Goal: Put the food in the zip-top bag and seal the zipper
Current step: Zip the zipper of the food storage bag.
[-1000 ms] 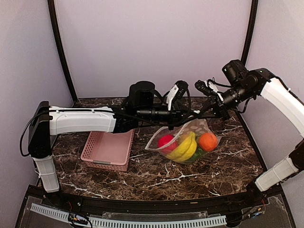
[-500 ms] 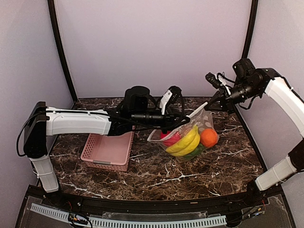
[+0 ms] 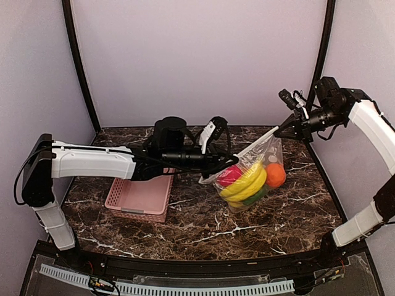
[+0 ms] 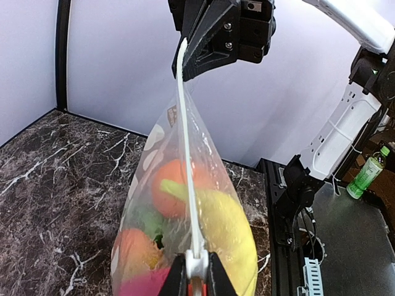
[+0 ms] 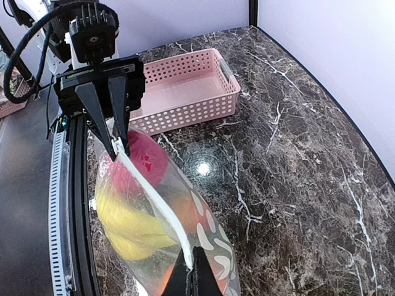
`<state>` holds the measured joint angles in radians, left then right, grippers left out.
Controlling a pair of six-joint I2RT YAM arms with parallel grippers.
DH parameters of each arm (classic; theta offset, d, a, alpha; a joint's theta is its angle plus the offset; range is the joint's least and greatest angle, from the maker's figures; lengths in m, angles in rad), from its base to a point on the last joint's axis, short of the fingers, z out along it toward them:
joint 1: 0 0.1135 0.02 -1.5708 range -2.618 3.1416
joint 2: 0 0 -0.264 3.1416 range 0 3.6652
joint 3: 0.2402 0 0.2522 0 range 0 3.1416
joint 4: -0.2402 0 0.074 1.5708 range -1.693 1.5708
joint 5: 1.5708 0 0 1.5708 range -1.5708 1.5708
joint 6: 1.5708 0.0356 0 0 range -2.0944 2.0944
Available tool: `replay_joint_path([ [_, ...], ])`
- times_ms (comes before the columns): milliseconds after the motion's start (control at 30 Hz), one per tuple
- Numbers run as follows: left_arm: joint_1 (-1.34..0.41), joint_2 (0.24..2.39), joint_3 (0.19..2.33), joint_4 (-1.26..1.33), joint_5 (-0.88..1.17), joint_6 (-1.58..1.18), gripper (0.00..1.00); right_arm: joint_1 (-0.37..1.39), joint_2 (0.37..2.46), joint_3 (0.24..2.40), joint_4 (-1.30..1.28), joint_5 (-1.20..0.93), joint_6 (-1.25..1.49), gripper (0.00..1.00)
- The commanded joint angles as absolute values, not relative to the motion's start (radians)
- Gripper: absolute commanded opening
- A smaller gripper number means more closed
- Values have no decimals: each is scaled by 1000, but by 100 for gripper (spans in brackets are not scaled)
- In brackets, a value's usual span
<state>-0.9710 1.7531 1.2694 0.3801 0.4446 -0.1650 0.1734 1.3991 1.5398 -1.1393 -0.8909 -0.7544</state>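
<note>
The zipper [image 4: 185, 154] is pinched in two places: the left gripper [image 4: 196, 274] clamps the slider, the right gripper [image 5: 190, 268] the upper end; the zip-top bag [image 3: 262, 157] of food [image 3: 247, 183] hangs beneath.

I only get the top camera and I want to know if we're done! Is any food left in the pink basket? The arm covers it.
Observer: The right wrist camera looks into the pink basket; the part that shows has nothing in it.
Operator: Are both pincers really holding the zipper?
Observer: Yes. The left wrist camera shows the left pincer shut on the slider of the zipper and the right pincer shut on the upper end.
Operator: Is it zipped?
Observer: In that view the zipper runs as a single taut line between them, with no gap that I can see.
</note>
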Motion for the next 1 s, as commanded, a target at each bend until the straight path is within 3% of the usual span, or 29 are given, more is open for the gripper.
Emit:
replay_joint_path([
  [0,-960,1693,1198,308,457,-163,1,100,1417,1556,-1082,-873,-771,0],
  [967,-938,1701,1122,285,479,-169,1,-45,1502,1511,-1054,-913,-811,0],
])
